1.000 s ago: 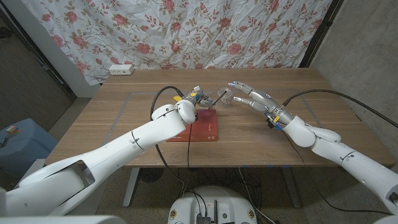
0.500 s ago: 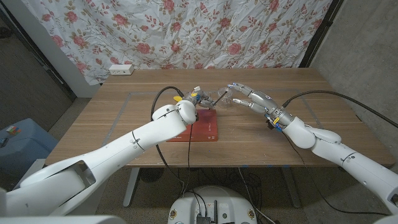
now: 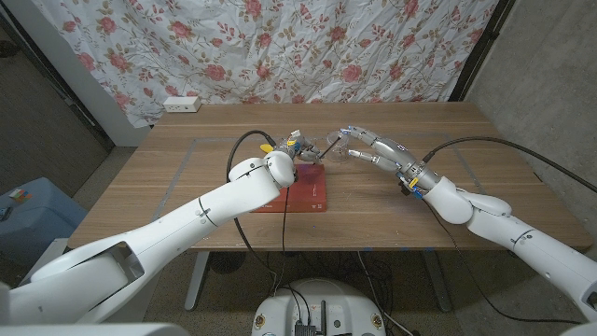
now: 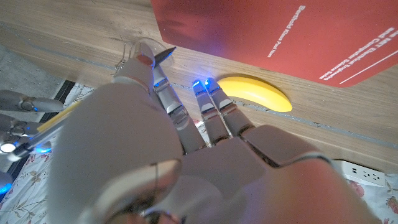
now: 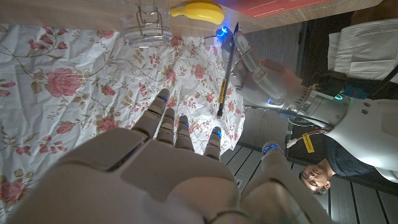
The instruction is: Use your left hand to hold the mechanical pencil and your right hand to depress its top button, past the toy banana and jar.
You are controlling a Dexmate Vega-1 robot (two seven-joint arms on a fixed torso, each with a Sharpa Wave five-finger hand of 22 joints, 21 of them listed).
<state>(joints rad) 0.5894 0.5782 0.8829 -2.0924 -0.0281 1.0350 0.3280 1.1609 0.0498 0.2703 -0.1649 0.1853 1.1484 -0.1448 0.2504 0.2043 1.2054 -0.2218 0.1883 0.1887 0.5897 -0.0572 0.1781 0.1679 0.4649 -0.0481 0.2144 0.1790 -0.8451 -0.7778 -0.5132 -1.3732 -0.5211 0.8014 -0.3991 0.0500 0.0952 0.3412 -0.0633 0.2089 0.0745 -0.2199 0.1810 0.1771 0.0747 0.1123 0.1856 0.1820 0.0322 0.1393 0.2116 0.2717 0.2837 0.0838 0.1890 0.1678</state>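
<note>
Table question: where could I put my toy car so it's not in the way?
Bare wood lies along the table's left side and near its right edge. It is crowded mid-table, where the red book, toy banana, jar and both robot hands gather.

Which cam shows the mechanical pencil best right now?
Right wrist view: the mechanical pencil shows nearly full length, gripped by the left hand. Left wrist view catches a blurred yellow stretch; head view a thin sliver.
</note>
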